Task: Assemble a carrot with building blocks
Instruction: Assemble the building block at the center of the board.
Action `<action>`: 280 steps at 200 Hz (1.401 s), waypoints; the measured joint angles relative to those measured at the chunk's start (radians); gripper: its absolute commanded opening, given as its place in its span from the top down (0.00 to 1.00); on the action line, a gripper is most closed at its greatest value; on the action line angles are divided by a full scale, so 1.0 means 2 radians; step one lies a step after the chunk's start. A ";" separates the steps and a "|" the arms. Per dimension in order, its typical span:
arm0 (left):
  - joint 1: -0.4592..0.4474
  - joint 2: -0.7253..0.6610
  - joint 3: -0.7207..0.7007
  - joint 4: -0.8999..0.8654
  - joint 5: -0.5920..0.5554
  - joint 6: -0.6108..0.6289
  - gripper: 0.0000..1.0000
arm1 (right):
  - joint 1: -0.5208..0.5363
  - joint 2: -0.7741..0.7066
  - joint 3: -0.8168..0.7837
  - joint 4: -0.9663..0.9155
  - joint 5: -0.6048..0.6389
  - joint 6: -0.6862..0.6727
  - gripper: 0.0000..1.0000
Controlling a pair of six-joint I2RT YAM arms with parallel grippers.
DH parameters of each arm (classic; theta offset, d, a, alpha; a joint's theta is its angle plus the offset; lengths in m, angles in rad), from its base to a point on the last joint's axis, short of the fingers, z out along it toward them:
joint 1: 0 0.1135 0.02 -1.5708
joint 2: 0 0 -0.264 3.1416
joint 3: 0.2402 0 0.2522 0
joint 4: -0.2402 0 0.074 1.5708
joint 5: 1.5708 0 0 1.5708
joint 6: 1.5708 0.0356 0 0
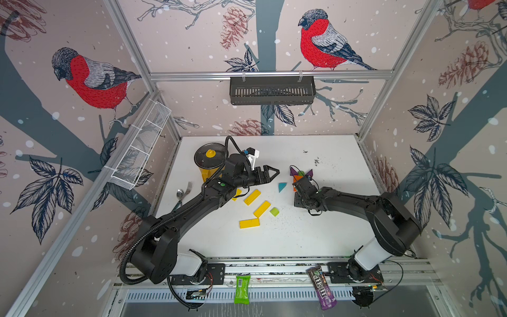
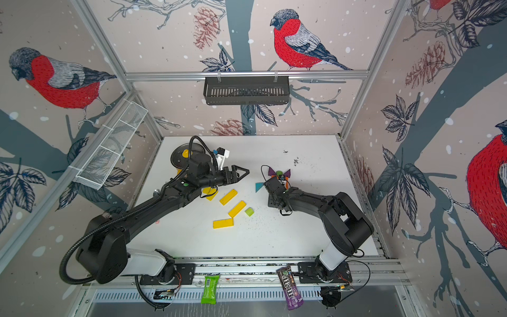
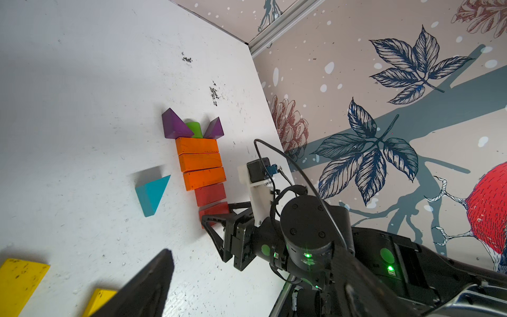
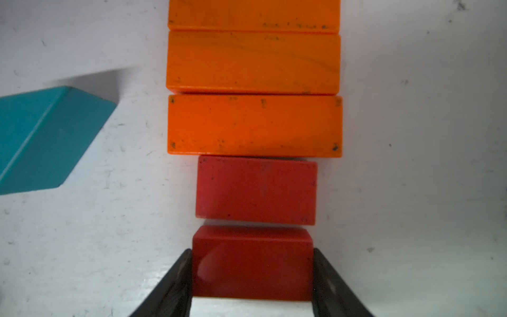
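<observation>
**Carrot (image 3: 201,162) tip in my right gripper (image 4: 251,251)**

I see it clamped on the last red block (image 4: 252,274), on the table's (image 1: 301,233) right side. The carrot's length points its purple triangles (image 3: 175,126) at the back wall. A teal triangle (image 3: 151,195) lies beside it. My left gripper (image 1: 274,173) gapes wide.

Left arm (image 1: 189,205), jaws apart — right arm (image 1: 354,201), jaws clamped.

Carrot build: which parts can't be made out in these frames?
1. Orange bars, red blocks: in both top views, mostly under the right gripper and its wrist.
2. Purple triangles: beyond the right wrist view's edge.
3. One yellow block: in both top views, partly under the left arm.
</observation>
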 measured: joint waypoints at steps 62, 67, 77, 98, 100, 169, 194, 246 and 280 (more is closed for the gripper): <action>0.000 0.001 0.000 0.000 0.005 0.000 0.09 | -0.002 0.007 0.001 0.011 0.003 -0.001 0.33; 0.000 0.001 0.000 0.000 0.005 0.000 0.09 | -0.002 0.009 0.001 0.010 0.002 -0.001 0.32; 0.000 0.001 0.000 0.000 0.005 0.000 0.09 | -0.002 0.009 0.000 0.009 0.005 -0.005 0.31; 0.000 0.002 0.000 0.000 0.005 0.000 0.09 | -0.002 0.008 -0.002 0.011 0.005 -0.006 0.28; 0.000 0.002 0.000 0.000 0.005 0.000 0.09 | -0.002 0.007 -0.003 0.011 0.005 -0.006 0.28; 0.000 0.005 0.000 0.000 0.005 0.000 0.09 | 0.001 -0.043 0.001 -0.015 -0.001 -0.013 0.24; 0.000 0.005 0.000 0.000 0.005 0.004 0.09 | -0.001 -0.056 0.000 -0.024 -0.001 -0.025 0.27; 0.000 0.002 0.007 -0.014 -0.012 0.015 0.09 | -0.002 -0.090 0.000 -0.041 0.001 -0.044 0.28; 0.013 -0.008 0.012 -0.042 -0.066 0.030 0.10 | 0.004 -0.096 0.030 -0.043 0.004 -0.068 0.30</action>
